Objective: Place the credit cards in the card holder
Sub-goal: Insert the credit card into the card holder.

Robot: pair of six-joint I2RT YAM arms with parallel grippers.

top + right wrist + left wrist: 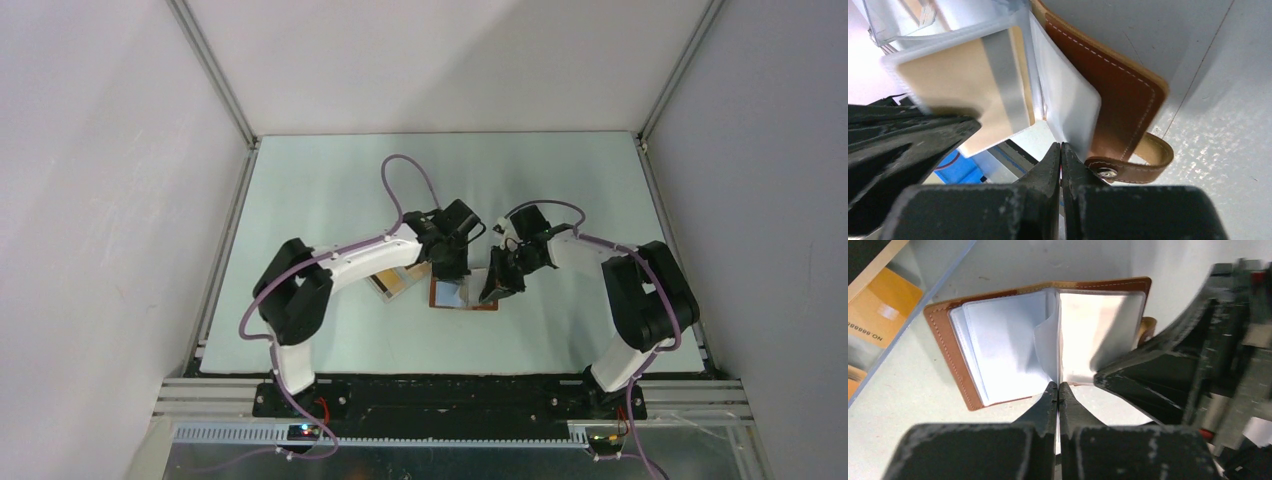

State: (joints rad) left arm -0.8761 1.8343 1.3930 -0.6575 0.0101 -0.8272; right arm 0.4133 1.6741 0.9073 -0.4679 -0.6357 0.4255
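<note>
Brown leather, stitched pale along its edge, makes up the cover of the card holder [955,365]. It is laid open on the pale table [330,200] between the two arms, with its grey-blue plastic pockets turned upward. The holder is seen just right of a clear plastic box [392,283], close beside it but apart from it.

The left gripper [1058,390] is brought to the far edge of the holder, at its fold. Its jaws are pressed fully together, and a thin pocket leaf that stands upright there runs straight down into the tips, so it appears to be nipped between them.

The right gripper [1061,150] is set at the holder's other half, close beside the left one. Its jaws are likewise closed to a hairline, and the corner of a white pocket leaf is caught at the tips. Just beside these tips the snap tab [1128,170] is curled outward from the cover, its metal stud showing.

Of the credit cards, one [948,85], pale gold with a grey stripe, is seen through a raised pocket of the holder in the right wrist view. Another, orange with printed digits [883,305], is lying inside the clear box.
</note>
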